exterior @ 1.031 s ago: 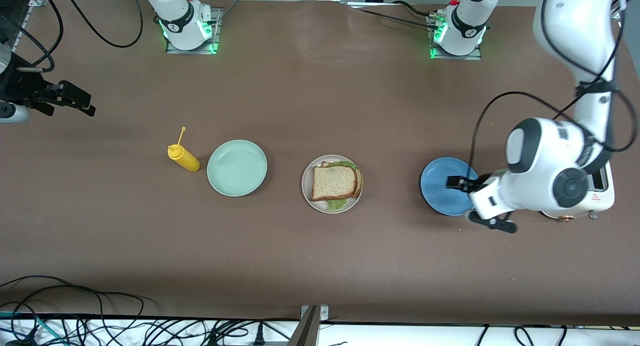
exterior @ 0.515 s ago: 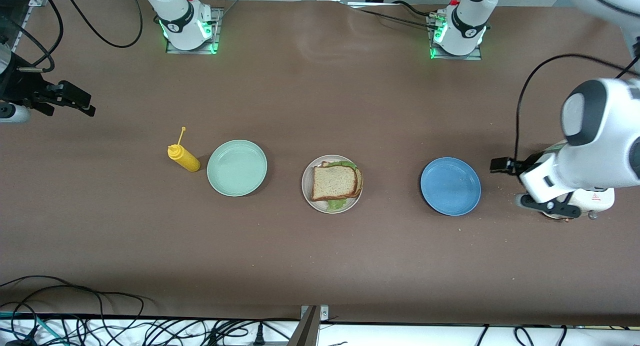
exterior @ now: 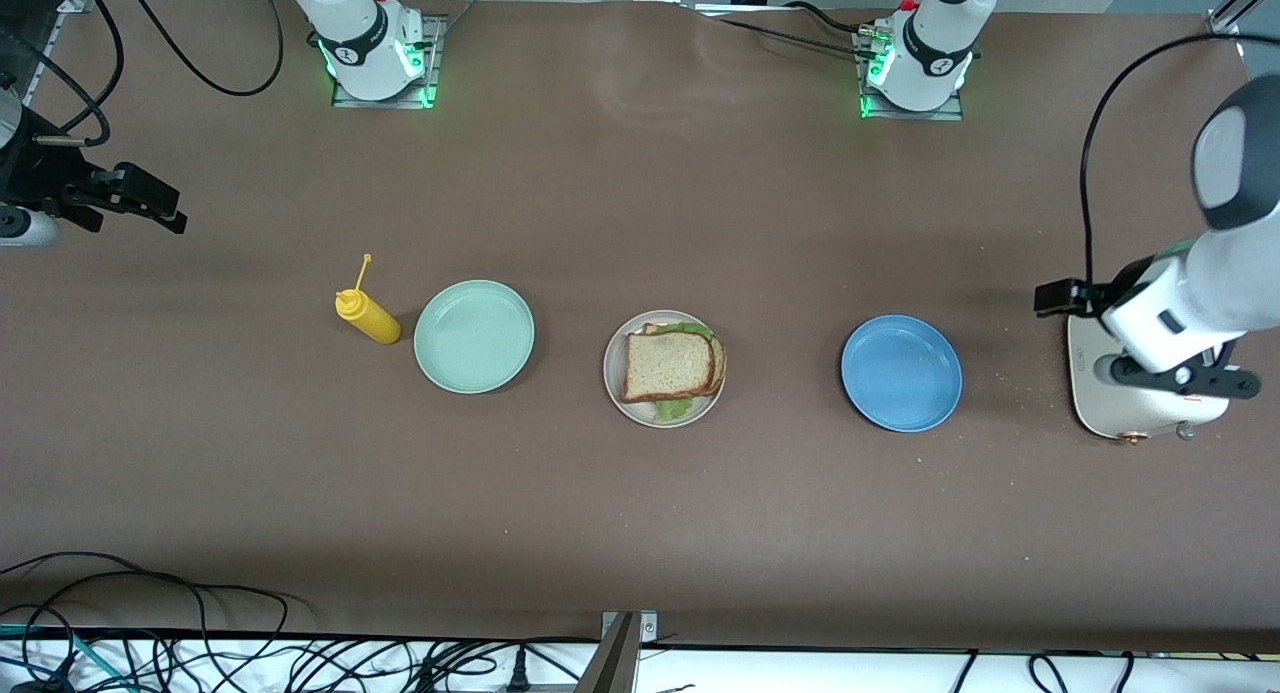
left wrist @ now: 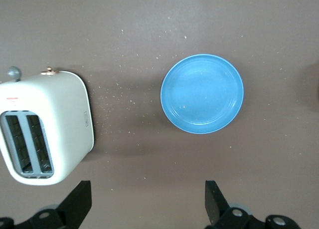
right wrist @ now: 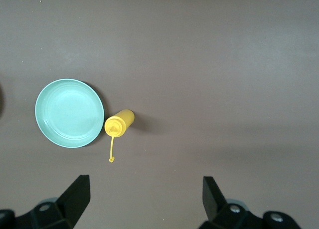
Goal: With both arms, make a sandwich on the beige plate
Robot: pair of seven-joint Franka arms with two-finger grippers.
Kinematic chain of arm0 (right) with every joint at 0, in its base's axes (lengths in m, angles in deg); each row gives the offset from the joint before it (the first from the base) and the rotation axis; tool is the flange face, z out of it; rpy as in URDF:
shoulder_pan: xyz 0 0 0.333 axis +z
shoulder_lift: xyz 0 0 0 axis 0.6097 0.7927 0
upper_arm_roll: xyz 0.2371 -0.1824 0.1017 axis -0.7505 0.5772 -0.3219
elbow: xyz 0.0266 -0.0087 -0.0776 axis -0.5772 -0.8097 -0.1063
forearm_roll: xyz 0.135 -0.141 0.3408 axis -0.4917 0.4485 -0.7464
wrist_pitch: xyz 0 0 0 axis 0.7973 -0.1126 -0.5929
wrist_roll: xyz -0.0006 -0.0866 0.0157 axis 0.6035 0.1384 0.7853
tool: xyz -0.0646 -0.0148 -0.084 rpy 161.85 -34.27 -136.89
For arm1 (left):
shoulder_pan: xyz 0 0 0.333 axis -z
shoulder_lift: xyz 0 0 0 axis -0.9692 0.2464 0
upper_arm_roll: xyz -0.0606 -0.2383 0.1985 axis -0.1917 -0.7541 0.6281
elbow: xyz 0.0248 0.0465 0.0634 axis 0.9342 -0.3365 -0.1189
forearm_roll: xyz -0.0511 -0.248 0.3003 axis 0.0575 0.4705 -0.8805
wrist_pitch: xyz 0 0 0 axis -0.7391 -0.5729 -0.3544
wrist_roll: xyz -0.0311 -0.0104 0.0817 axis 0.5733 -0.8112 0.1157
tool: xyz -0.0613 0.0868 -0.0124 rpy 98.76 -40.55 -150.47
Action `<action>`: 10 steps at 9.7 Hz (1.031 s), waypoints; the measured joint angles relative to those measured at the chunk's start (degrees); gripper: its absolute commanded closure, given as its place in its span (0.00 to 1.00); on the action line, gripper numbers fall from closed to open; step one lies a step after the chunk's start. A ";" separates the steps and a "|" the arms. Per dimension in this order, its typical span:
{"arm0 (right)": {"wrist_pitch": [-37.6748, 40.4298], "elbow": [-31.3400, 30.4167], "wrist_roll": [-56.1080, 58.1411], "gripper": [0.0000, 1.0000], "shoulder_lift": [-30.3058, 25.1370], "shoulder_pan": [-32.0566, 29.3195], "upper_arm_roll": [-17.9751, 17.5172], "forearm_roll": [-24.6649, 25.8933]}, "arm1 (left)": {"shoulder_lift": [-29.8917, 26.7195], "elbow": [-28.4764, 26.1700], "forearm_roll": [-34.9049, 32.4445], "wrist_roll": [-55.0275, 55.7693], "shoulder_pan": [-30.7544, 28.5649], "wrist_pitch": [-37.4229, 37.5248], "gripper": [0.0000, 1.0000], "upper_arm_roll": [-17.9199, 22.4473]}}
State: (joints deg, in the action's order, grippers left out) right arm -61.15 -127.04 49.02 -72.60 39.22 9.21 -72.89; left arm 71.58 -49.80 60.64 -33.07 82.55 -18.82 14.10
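The sandwich (exterior: 671, 365) is seen assembled on the beige plate (exterior: 613, 373), mid-table between a mint plate (exterior: 474, 336) and a blue plate (exterior: 901, 373); the task is judged essentially done. The left gripper (left wrist: 147, 201) is held empty over the table by the toaster (exterior: 1140, 413), fingers apart; the right gripper (right wrist: 144, 199) waits at the right arm's end, fingers likewise apart and empty.

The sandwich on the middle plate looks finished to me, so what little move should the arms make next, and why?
Probably none beyond parking. The sandwich already sits stacked on the beige plate, lettuce between the slices. The left gripper hangs open and empty by the toaster; the right gripper hangs open and empty near the mustard bottle.
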 measured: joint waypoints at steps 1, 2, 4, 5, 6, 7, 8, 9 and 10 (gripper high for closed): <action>0.00 0.02 0.00 0.00 0.00 0.01 -0.01 0.04 | -1.97 -0.19 0.00 0.04 -0.09 1.09 0.00 0.00; 0.01 0.03 0.00 0.00 0.02 0.01 -0.01 0.05 | -4.35 -1.06 0.00 0.04 -0.16 2.29 0.00 0.00; 0.05 0.04 0.00 0.00 0.04 0.02 -0.05 0.06 | -9.59 -4.35 0.00 0.07 -0.17 2.91 0.00 -0.02; 0.08 0.04 0.00 0.00 0.04 0.02 -0.07 0.06 | -11.96 -6.28 0.00 0.11 -0.23 3.01 0.00 -0.02; 0.12 0.04 0.00 0.00 0.05 0.02 -0.07 0.06 | -13.60 -8.27 0.00 0.12 -0.40 3.02 0.00 -0.04; 0.16 0.04 0.00 0.00 0.05 0.03 -0.12 0.06 | -14.56 -10.12 0.00 0.14 -0.58 2.74 0.00 -0.15; 0.19 0.04 0.00 0.00 0.05 0.03 -0.30 0.06 | -14.88 -11.57 0.79 0.15 -0.88 1.97 0.00 -0.24; 0.20 0.05 0.00 0.00 0.05 0.03 -0.52 0.06 | -14.89 -12.57 2.41 0.15 -1.43 1.09 0.00 -0.26; 0.21 0.06 0.00 0.00 0.05 0.03 -0.57 0.06 | -14.93 -12.81 3.69 0.15 -2.10 0.81 0.00 -0.29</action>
State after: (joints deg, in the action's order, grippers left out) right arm -60.94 -126.98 49.02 -72.55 39.25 8.65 -72.83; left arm 56.65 -62.61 64.34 -32.92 80.45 -18.00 13.81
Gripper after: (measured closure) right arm 0.000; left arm 0.000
